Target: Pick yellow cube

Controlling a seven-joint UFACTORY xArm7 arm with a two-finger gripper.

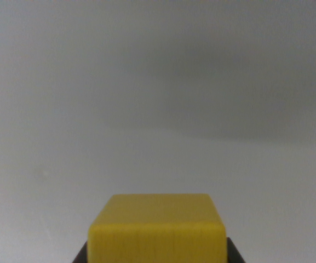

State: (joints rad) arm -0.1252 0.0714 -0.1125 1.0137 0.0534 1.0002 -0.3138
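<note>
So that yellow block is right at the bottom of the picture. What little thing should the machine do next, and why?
Probably lift straight up a little. The yellow cube sits between dark claw parts at both lower corners, so it looks gripped, though the view cannot confirm that; a small rise would test the hold.

I log: square wooden yellow cube (pixel 158 230), faint vertical grain | dark black gripper (pixel 158 253) pieces flanking it | plain pale grey surface (pixel 158 98)

A plain pale grey surface (pixel 48 181) is filling nearly the whole wrist view, blurred and bare of markings. Soft, even light is falling on it, and a broad darker shadow (pixel 229 71) is spreading across the upper right.
</note>
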